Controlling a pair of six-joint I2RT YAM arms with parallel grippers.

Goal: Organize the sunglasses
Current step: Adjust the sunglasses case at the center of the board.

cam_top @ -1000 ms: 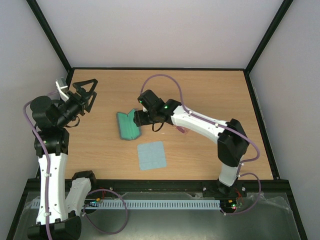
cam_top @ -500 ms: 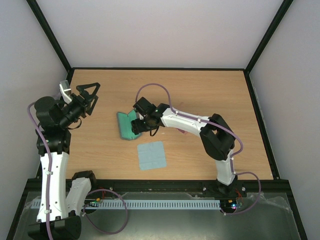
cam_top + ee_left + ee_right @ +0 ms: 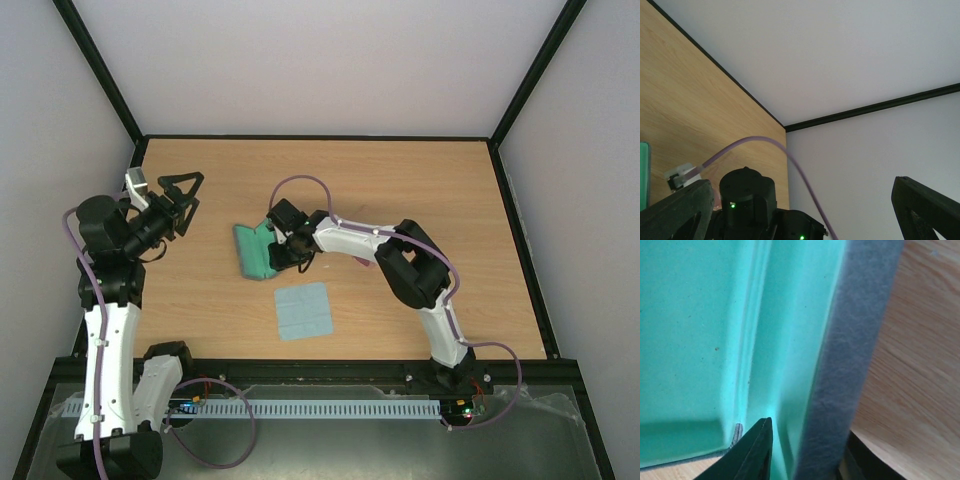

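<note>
Left gripper (image 3: 182, 181) is hanging raised over the left side of the table (image 3: 430, 190), jaws spread wide and carrying nothing. Over the last second it has only been drifting a touch to the right, so it is playing no part yet.

The grey-blue case (image 3: 250, 252) is lying open with its teal lining facing up, and nothing is showing inside it.

The big change is the right arm. Its elbow has been folding in, and the right gripper (image 3: 273, 251) has come down from just above and right of the case onto the case's right wall. In the wrist view, one finger (image 3: 758, 452) is sitting inside against the teal lining, and the grey felt wall is running up between it and a dark shape outside. The jaws are now narrow and straddling that wall. A strip of lining is still showing beside the inner finger, so I cannot tell whether it is really pinching.

The light blue cloth (image 3: 303, 311) is lying flat near the case, untouched.

The sunglasses (image 3: 366, 263) are showing only as a pink sliver under the right forearm, on the table, well apart from the case and mostly hidden. They are not packed yet. The robot seems to be bracing or shifting the case first.
</note>
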